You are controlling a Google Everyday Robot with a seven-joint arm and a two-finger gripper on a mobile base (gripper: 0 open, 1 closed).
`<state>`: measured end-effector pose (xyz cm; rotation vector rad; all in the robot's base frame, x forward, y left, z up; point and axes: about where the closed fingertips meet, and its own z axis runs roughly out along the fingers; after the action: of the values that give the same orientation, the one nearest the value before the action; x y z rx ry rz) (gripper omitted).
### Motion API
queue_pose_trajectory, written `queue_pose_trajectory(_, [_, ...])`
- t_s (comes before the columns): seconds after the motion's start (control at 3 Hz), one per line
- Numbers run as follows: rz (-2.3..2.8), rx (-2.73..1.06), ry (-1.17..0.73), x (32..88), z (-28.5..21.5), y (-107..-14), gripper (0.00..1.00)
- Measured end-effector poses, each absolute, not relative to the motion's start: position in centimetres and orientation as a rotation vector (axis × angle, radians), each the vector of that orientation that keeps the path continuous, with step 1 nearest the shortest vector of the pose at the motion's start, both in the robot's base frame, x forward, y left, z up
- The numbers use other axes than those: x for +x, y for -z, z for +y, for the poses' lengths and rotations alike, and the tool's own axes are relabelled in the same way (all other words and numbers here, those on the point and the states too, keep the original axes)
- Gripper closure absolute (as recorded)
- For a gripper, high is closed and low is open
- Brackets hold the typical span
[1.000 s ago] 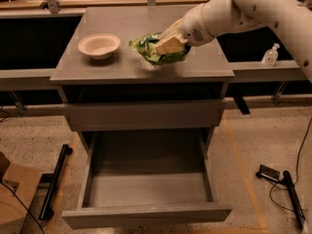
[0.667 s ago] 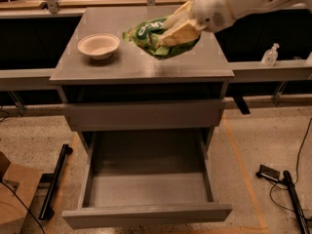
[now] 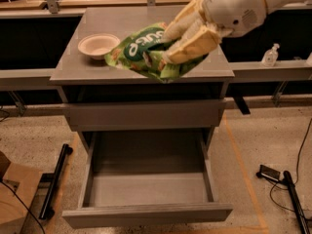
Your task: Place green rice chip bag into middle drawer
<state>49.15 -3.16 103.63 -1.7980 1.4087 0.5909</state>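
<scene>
Over the grey cabinet top [image 3: 83, 69] we are holding the green chip bag [image 3: 136, 50] tight in our closed gripper [image 3: 167, 48], and the open drawer [image 3: 146, 189] is sitting lower down, out in front.

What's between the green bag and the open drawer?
Camera view: a shut drawer front, below the cabinet top. The hand holds the green rice chip bag above; middle drawer lies open.

Gripper [image 3: 169, 47], above the cabinet top [image 3: 122, 18]: two thick, padded cream-yellow fingers [image 3: 195, 43]. Wrist [image 3: 234, 6]: bulbous smooth white shell.
</scene>
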Motion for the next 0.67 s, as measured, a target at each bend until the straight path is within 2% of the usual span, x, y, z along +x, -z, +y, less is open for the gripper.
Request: queue_pose_trajectory(0.67, [1.435, -1.836, -0.664, 49.2, -2.3, -100.7, 1.0])
